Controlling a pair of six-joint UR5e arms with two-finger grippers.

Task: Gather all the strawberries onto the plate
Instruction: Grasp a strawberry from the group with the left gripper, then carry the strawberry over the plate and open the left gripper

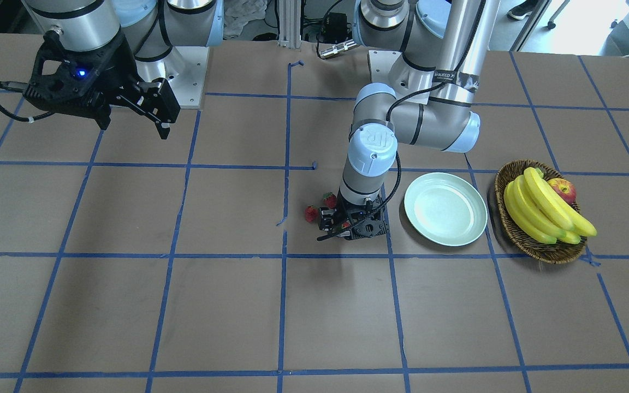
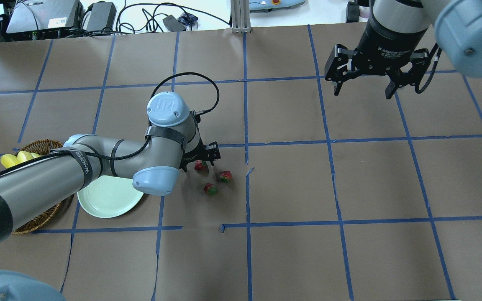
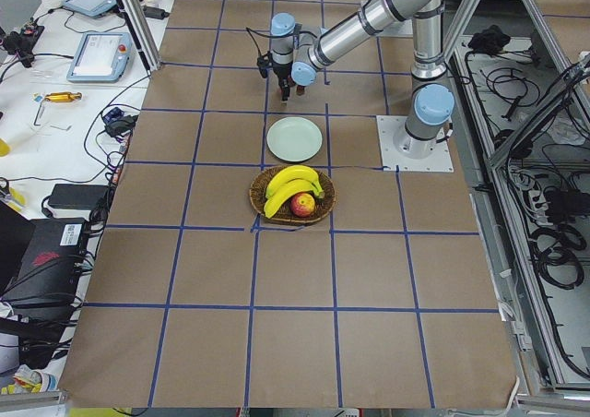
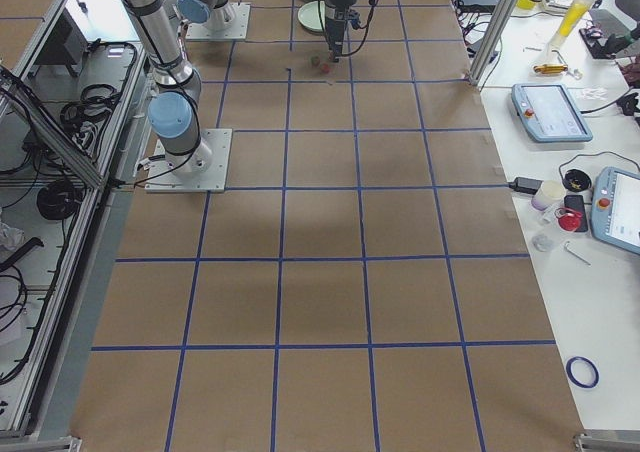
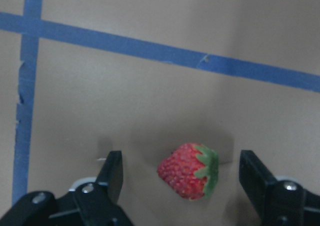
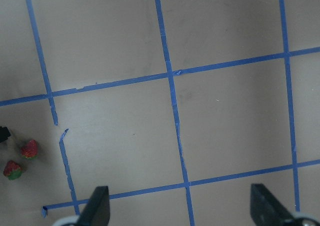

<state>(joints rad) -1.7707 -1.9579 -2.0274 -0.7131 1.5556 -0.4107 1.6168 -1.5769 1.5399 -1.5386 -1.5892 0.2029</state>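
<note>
Three strawberries lie on the brown table. One strawberry lies between the fingers of my left gripper, which is open and low at the table, with a gap on each side of the fruit. In the overhead view that strawberry is at the left gripper. The other two strawberries lie just to its right. The mint-green plate is empty, partly under the left arm. My right gripper is open and empty, high above the far right of the table.
A wicker basket with bananas and a red-yellow apple stands beside the plate. Blue tape lines grid the table. The right wrist view shows two strawberries at its left edge.
</note>
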